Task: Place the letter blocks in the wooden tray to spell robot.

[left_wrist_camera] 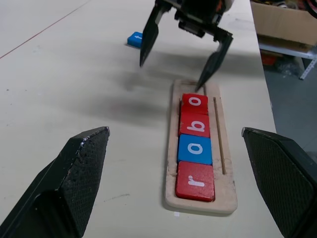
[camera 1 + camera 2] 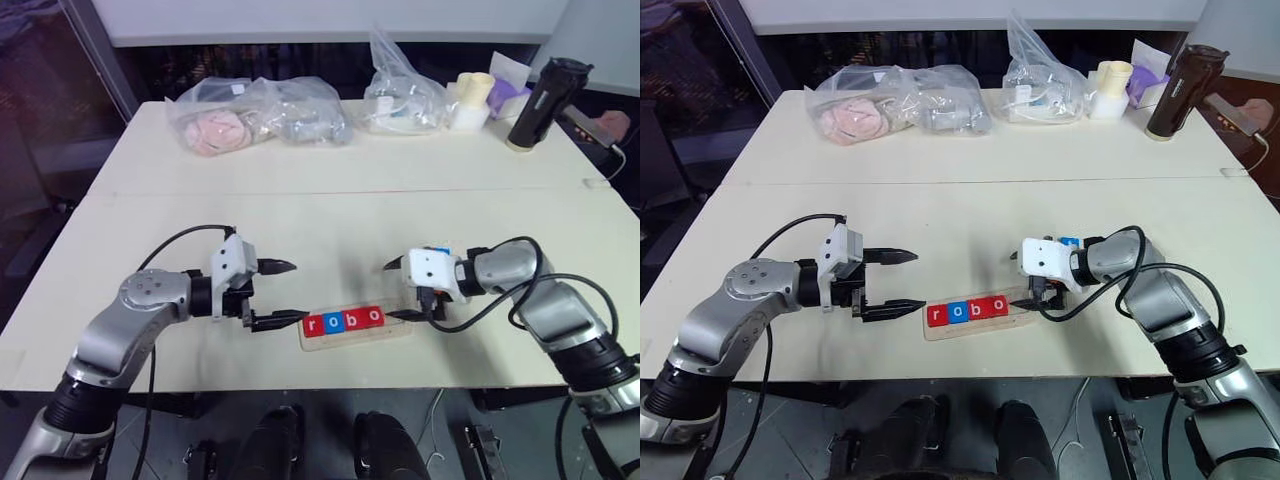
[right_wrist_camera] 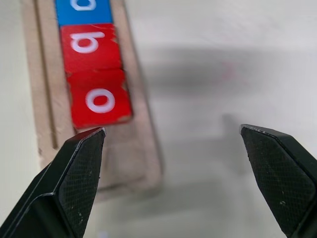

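Both pincers, left [image 2: 272, 294] and right [image 1: 184, 63], spread, empty. Wooden tray [image 1: 225, 188] on bench holds r-o-b-o; blue t block [image 1: 134, 38] sits loose behind right pincer. My worry: right fingertip [image 1: 207, 74] by the tray end nudges tray, scattering blocks

Two pale tables [image 2: 330, 215] pushed together, seam running across; clear bags [image 2: 260, 115] and a dark bottle [image 2: 545, 103] along the far edge; white wall strip [image 2: 330, 18] behind; dark floor below; cardboard box [image 1: 285, 22] off to one side.
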You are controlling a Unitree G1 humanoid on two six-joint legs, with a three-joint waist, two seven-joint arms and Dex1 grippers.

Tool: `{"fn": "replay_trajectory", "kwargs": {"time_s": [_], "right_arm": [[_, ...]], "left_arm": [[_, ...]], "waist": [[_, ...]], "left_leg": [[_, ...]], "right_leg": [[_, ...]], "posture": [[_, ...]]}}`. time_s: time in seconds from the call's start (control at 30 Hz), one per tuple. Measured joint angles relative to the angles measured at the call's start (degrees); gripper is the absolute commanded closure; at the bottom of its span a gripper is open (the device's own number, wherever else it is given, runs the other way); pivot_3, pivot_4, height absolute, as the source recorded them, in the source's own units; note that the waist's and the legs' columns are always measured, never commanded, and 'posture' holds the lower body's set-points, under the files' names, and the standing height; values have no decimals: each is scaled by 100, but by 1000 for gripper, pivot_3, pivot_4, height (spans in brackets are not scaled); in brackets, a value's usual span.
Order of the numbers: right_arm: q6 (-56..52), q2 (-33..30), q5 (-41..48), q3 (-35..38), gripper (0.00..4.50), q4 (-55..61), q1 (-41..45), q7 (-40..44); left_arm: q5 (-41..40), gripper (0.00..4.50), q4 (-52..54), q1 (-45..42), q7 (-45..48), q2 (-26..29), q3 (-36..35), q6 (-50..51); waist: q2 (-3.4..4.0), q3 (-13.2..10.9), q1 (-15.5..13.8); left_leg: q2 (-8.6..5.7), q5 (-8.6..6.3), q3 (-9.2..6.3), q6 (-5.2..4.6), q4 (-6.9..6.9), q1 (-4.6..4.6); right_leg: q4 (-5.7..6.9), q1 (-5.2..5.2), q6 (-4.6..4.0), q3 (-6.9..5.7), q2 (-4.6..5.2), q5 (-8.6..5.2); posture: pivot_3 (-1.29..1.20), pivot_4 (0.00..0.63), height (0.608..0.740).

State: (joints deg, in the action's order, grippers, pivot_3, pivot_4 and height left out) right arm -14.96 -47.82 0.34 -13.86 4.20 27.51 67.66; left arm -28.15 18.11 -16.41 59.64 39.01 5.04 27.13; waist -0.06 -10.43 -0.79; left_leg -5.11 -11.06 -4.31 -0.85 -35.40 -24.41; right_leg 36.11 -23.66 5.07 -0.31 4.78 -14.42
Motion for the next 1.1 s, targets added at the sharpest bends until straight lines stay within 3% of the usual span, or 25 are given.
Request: {"fn": "replay_trajectory", "kwargs": {"time_s": [0.2,0.47,0.63,1.1], "right_arm": [[-927,213,45,888,49,-163,373,-1078],[-3868,1709,-414,1528,49,250,526,-3751],[-4934,2340,-639,1756,49,867,178,-4793],[-5957,3372,-316,2444,49,1024,33,-5630]], "left_arm": [[1,0,0,0,0,-11,0,-5],[6,0,-9,-3,13,-39,1,-21],[16,0,-63,-14,18,-61,7,-28],[44,0,-117,-23,48,-81,36,-54]], "waist": [[0,0,20],[3,2,5],[3,4,10],[6,5,47]], "left_leg": [[2,0,0,1,2,1],[-2,3,0,5,8,-5],[-3,4,0,5,11,-4],[0,10,2,10,12,-1]], "right_leg": [[3,-4,-3,1,-3,0],[8,-15,-1,6,-2,3],[9,-15,3,6,-3,6],[22,-22,-1,8,-10,13]], "posture": [[0,150,738],[0,150,738],[0,150,738],[0,150,738]]}}
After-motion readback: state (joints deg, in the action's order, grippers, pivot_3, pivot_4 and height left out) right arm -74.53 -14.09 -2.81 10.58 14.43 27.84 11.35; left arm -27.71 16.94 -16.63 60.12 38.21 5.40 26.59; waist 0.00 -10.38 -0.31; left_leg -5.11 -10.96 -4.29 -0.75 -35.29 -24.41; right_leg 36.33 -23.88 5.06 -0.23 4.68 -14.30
